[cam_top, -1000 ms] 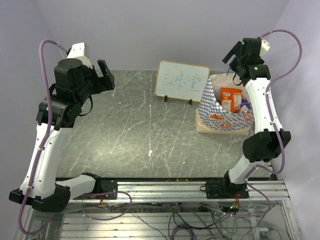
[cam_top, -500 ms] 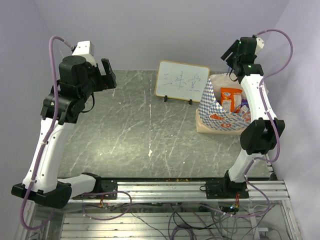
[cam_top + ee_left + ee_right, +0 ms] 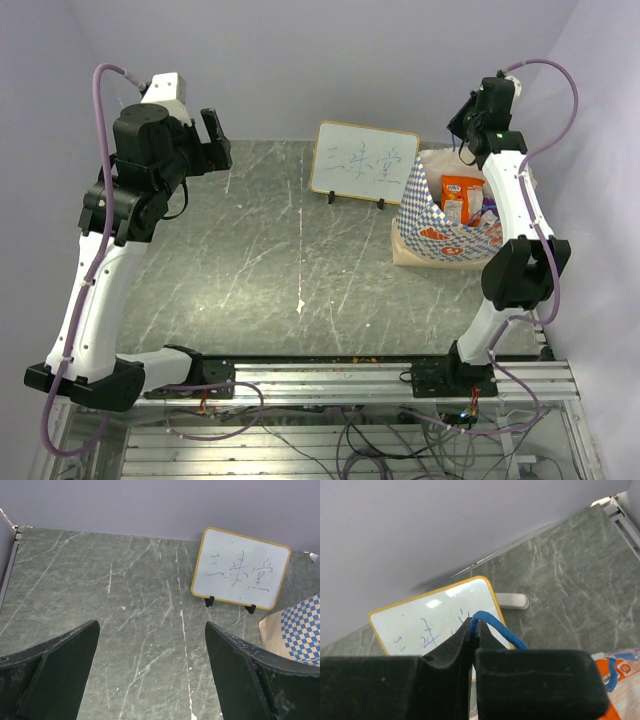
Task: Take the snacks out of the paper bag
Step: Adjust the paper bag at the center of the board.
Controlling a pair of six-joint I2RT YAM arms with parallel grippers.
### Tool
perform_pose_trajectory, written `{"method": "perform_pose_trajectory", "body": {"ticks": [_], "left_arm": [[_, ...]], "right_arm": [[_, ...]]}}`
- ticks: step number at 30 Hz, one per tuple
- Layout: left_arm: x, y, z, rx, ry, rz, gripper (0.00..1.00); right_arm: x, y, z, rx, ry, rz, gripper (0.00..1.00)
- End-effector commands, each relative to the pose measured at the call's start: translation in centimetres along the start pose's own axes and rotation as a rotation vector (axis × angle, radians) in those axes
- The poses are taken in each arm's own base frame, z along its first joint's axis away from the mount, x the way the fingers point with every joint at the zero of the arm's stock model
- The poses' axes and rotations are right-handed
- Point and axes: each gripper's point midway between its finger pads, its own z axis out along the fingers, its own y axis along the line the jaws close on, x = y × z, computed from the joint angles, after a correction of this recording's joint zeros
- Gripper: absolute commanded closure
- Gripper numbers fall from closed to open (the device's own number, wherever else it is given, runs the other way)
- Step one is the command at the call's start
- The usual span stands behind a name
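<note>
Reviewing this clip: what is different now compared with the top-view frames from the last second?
The right gripper went from open to shut on the blue cord handle of the paper bag, while its arm drew more upright. The left arm lifted slightly, and the left gripper stayed open and empty. The bag, the snacks inside it and the signboard did not move.
</note>
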Motion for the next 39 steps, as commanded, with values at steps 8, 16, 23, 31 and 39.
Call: {"method": "perform_pose_trajectory", "body": {"ticks": [8,16,23,31,39], "left_arm": [[-1.0,-1.8,-0.6,0.091,-0.013,-0.059,0.04],[0.1,-3.2,-0.7,0.158,0.035,-0.135,0.06],[1.4,-5.5,-0.8,0.274,0.1,-0.184,0.07],[2.6,-6.0,-1.2,0.301,0.157,-0.211,0.09],[4.1,-7.0,-1.3,0.351,0.21,-0.268,0.11]], "right_arm": [[-1.7,1.0,-9.1,-0.132,-0.036,-0.04,1.0],[1.6,4.6,-11.9,-0.402,0.157,-0.183,1.0],[5.2,5.6,-14.9,-0.532,0.326,-0.192,1.0],[6.6,5.3,-19.0,-0.569,0.379,-0.234,1.0],[10.2,9.1,-23.7,-0.714,0.463,-0.409,1.0]]}}
